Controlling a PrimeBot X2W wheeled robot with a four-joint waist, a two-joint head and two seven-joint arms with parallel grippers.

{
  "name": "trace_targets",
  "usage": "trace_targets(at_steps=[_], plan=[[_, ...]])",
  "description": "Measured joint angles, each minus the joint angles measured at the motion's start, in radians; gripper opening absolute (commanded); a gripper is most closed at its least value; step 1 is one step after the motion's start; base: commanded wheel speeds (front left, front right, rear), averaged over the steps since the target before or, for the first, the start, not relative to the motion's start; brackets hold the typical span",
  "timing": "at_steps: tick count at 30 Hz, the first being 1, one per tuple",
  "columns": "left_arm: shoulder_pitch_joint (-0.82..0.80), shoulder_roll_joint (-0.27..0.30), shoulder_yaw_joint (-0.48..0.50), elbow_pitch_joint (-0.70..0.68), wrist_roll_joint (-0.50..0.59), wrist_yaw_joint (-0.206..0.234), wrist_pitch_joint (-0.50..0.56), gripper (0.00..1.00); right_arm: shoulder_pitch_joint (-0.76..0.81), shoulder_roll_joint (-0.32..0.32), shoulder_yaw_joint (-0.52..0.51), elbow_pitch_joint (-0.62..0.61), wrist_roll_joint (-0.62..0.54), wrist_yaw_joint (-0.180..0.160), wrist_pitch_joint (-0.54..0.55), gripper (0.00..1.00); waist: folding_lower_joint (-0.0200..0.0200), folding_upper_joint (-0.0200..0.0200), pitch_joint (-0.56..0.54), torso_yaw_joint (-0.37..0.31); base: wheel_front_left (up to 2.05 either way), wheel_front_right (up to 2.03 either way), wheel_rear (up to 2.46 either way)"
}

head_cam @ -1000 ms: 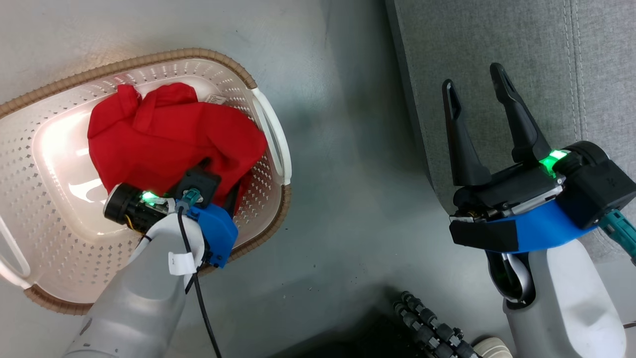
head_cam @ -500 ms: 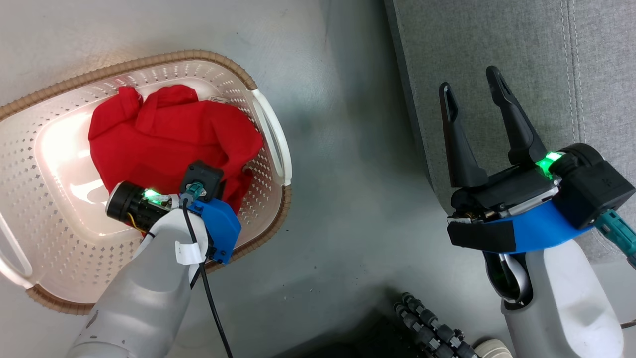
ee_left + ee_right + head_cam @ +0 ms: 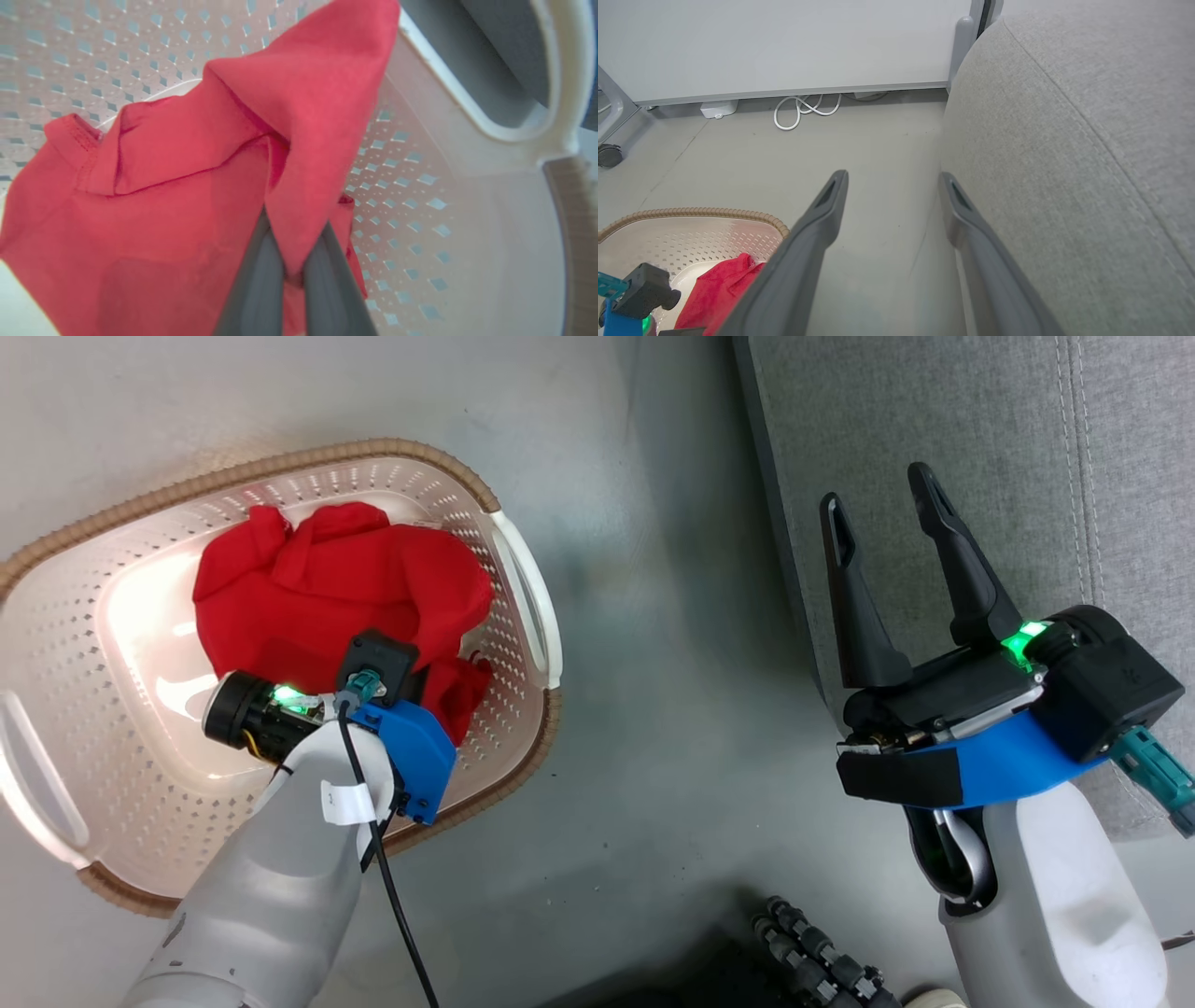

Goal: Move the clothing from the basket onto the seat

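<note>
**Clothing** (image 3: 345,579): bright red soft fabric, bunched in the far half of the basket (image 3: 112,765). Its near edge is covered by the left wrist in the head view. Whether the heap is one garment or two cannot be told, and no trim or stripe can be made out. A hemmed edge shows in the left wrist view.

**Basket:** cream, perforated, with a brown woven-look rim. It stands on the grey floor (image 3: 653,709), apart from the seat. Its far left rim touches the frame edge.

**Seat** (image 3: 934,411): grey upholstery with a stitched seam, cut off at the top and right. No clothing lies on the part that shows.

**Left gripper** (image 3: 294,233): inside the basket, its two fingers pinched together on a raised fold of the clothing. The fingertips are buried in the cloth.

**Right gripper** (image 3: 875,490): fingers spread wide with nothing between them, held over the seat's front edge.

**White cable** (image 3: 803,109): coiled on the floor at the wall base.

**Black ribbed hose** (image 3: 822,961): at the bottom edge, partly cut off.
</note>
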Motion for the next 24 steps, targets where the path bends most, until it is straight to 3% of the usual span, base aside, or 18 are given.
trace_targets(at_steps=[10,24], plan=[[0.055,-0.006,0.046,-0.087,-0.032,-0.001,-0.001,0.00,-0.002,0.000,-0.017,0.016,-0.030,0.000,0.013,1.00,0.0000,0.0000,-0.093,0.048,0.00,0.00,0.00],[0.250,-0.048,0.097,-0.226,-0.048,-0.009,-0.001,0.00,0.123,0.002,-0.038,0.091,-0.075,0.000,0.082,1.00,-0.0001,0.0000,-0.374,0.141,0.00,0.00,0.00]])
